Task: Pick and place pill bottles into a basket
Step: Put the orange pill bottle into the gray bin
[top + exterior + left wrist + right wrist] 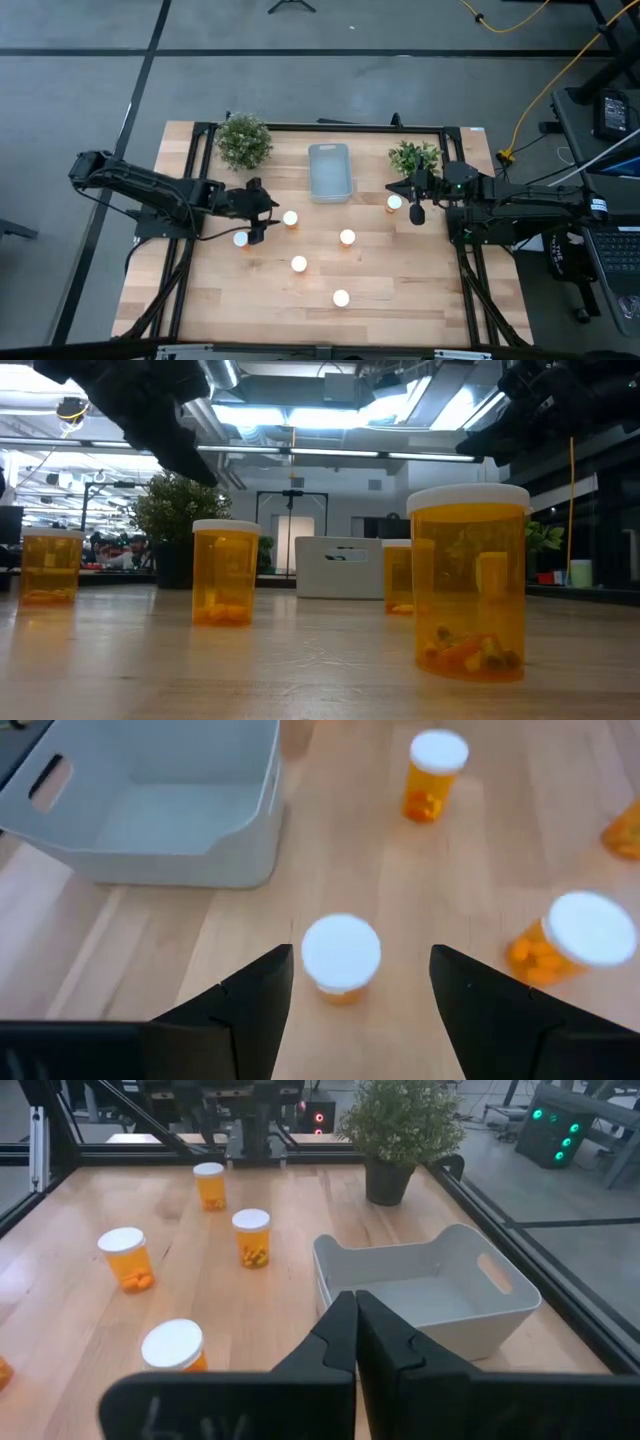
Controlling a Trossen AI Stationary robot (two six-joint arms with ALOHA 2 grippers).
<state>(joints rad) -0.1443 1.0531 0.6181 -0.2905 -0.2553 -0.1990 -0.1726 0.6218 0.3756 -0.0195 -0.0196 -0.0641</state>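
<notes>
While six pill bottles [347, 237] stand upright on the surface [400, 290], all outside the basket [330, 171], the left pincer [266, 213] hangs spread wide just beside one bottle [290, 218], near the basket's front corner. Right pincer [416, 212], pressed together, waits beside the basket's other side.

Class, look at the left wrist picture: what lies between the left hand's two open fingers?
One pill bottle, standing upright with its white cap up, sits between the left hand's spread fingers; neither finger touches it. The basket lies beyond, empty.
</notes>
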